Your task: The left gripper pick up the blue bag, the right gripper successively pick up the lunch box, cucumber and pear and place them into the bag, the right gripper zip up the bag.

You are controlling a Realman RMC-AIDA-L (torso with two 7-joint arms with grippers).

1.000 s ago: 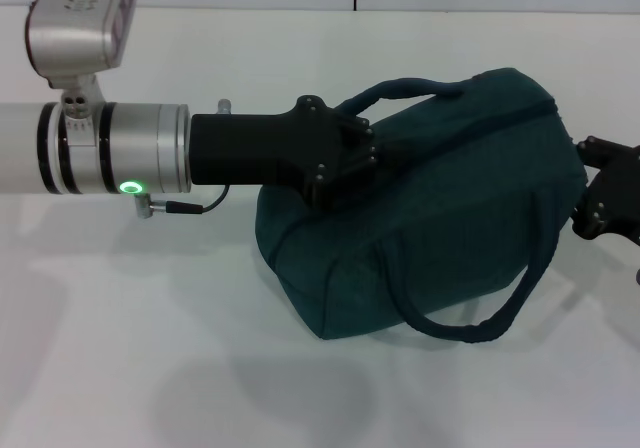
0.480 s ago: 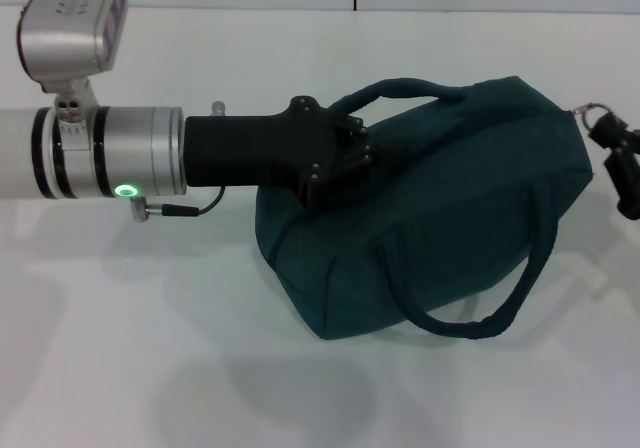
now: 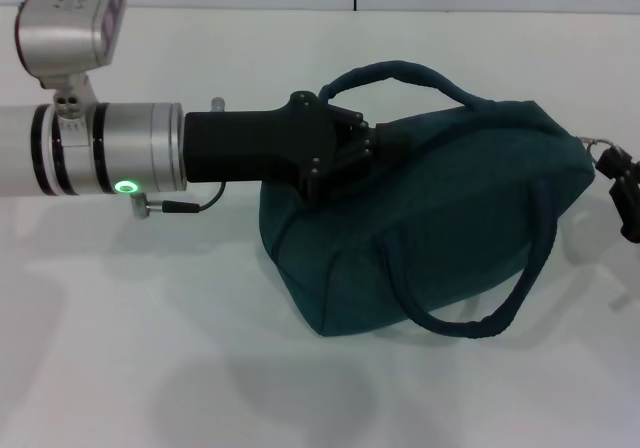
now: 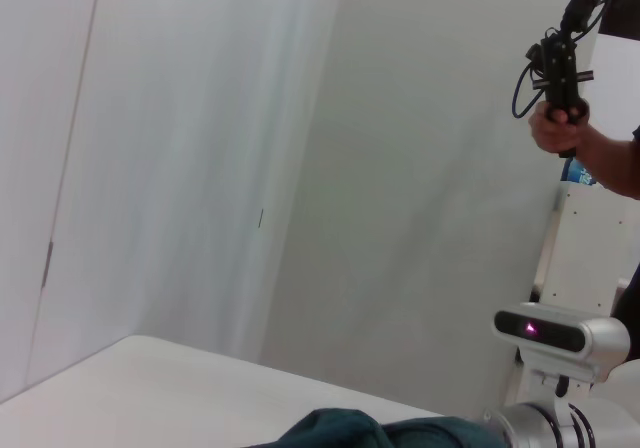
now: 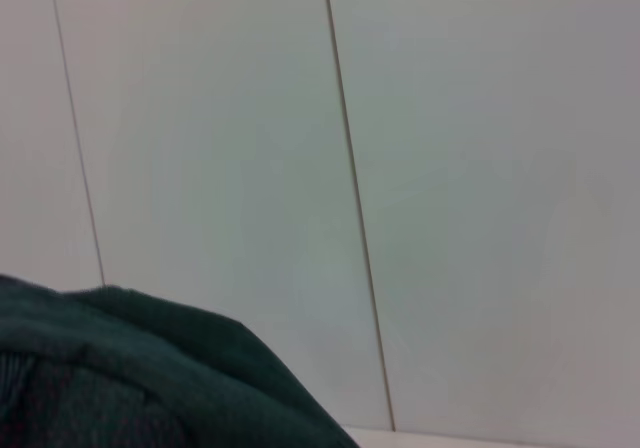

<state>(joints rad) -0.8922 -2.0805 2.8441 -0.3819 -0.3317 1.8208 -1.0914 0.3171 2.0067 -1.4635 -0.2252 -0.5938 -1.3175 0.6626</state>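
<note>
White tabletop (image 3: 150,368), pale panelled wall behind. The left gripper (image 3: 362,150) reaches in flat from the left, fingers clamped on the top edge of the blue bag (image 3: 450,228) near the base of the upright rope handle (image 3: 400,72). The bag sits directly beyond that claw, long axis running away toward the right gripper (image 3: 622,190) (only just in view at the edge), which is beside the bag's far end by the metal ring pull (image 3: 598,144); whether its fingers are parted I can't tell. Soft teal fabric, slumped and rounded, looks zipped, so likely near finished.
</note>
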